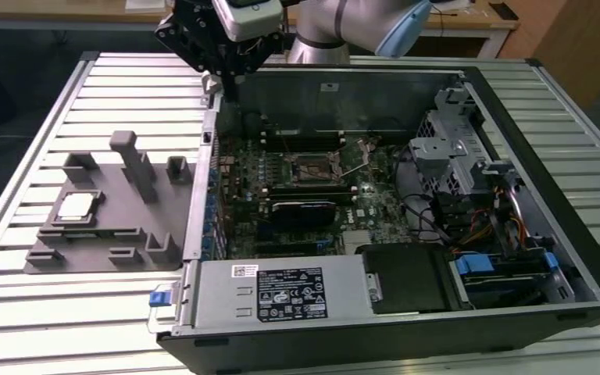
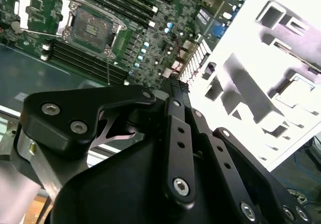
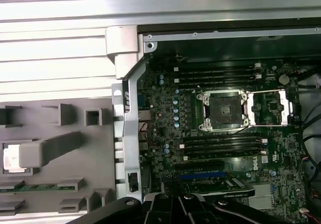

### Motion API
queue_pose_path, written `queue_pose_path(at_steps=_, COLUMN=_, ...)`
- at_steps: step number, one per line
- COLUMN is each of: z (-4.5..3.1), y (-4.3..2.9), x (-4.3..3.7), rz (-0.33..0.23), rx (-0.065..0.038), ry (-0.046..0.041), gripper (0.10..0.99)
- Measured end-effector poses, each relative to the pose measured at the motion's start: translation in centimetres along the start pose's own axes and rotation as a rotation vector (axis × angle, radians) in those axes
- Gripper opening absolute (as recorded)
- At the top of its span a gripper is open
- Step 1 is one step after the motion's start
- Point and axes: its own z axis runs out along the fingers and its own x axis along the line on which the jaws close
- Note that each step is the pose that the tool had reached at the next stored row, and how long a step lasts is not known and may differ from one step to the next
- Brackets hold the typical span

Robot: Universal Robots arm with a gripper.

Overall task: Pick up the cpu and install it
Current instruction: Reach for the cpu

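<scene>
Exterior view first: I am seeing the cpu (image 1: 76, 205) lying flat in a square pocket of the grey holder tray (image 1: 107, 254). Its pale silver top is facing up. The tray is sitting on the striped metal table (image 1: 29, 312), on the exterior view's left, just beside the open computer case (image 1: 561, 203). The cpu is outside the case and nothing is touching it. A tall grey post (image 1: 125, 160) is standing on the tray near the cpu. In the first wrist view, a post is covering part of the cpu (image 3: 10, 158).

Inside the case, the green board (image 1: 378, 199) is lying flat. The black socket (image 1: 314, 166) is sitting near the middle of the board. In the first wrist view I am seeing the socket (image 3: 223, 111) standing open, with its metal frame (image 3: 271, 106) flipped back to one side. Long dark slots (image 3: 220, 146) are running along both sides of the socket. A grey box with a label (image 1: 274, 293) is filling the near corner of the case.

The gripper (image 1: 225, 70) is hanging up high over the far wall of the case, at the corner closest to the tray. It is well apart from the cpu. In the second wrist view, the fingers (image 2: 175, 91) are pressing together at the tip, and they are holding nothing.
</scene>
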Motion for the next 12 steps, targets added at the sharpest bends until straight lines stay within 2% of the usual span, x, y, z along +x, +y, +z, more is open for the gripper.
queue_pose_path(at_steps=12, z=-0.07, y=-0.18, x=2.36, rz=0.000, rx=0.000, ry=-0.0010, gripper=0.106)
